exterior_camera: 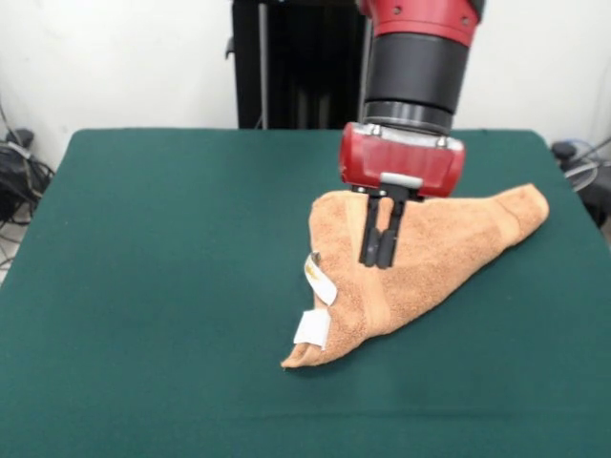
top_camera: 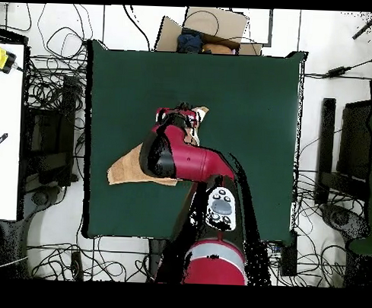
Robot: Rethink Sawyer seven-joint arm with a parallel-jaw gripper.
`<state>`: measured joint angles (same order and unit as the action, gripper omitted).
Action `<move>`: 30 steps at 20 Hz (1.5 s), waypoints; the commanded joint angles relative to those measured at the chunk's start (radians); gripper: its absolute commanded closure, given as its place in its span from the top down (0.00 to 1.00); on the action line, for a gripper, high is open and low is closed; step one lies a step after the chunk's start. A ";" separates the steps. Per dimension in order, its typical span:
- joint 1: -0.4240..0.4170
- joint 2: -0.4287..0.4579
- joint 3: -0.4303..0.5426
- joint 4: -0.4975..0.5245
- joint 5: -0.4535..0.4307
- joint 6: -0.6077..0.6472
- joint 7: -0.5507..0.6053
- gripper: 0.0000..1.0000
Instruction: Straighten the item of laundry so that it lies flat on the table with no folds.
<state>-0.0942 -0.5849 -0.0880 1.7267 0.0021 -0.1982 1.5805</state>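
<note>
The towel (exterior_camera: pixel 434 250) looks soft, light and limp, a terry cloth that will sag and drag rather than keep any shape when lifted. It should not slip easily on the felt-like table (exterior_camera: pixel 143 286), so a pull will probably stretch a fold open rather than slide the whole piece. It lies folded over on itself in a rough triangle, so at least one layer sits on top of another. The best places to take hold are likely a free corner or an edge of the upper layer, not the thick middle, where a pinch could catch both layers together.

The claw (exterior_camera: pixel 380 256) hangs over the middle of the towel with its two black fingers pointing down and nearly together; only a thin slit shows between them. It appears to have hold of nothing, though whether the tips touch the cloth cannot be told.

From the front, the towel spreads out on all sides beneath the claw. One long point runs away to the right side of the picture, another down and to the left, where the white tags (exterior_camera: pixel 318 305) sit at the edge. In the overhead view the arm hides most of the towel (top_camera: pixel 127 170).
</note>
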 commanded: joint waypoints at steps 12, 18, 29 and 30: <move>-0.120 -0.067 0.134 0.308 -0.193 -0.200 0.274 0.00; -0.130 -0.124 0.107 0.396 -0.205 -0.211 0.267 0.00; -0.143 -0.149 0.073 0.495 -0.191 -0.226 0.255 0.00; -0.145 -0.142 0.070 0.498 -0.190 -0.228 0.253 0.00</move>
<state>-0.2167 -0.7455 -0.0506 2.1327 -0.1564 -0.3898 1.5805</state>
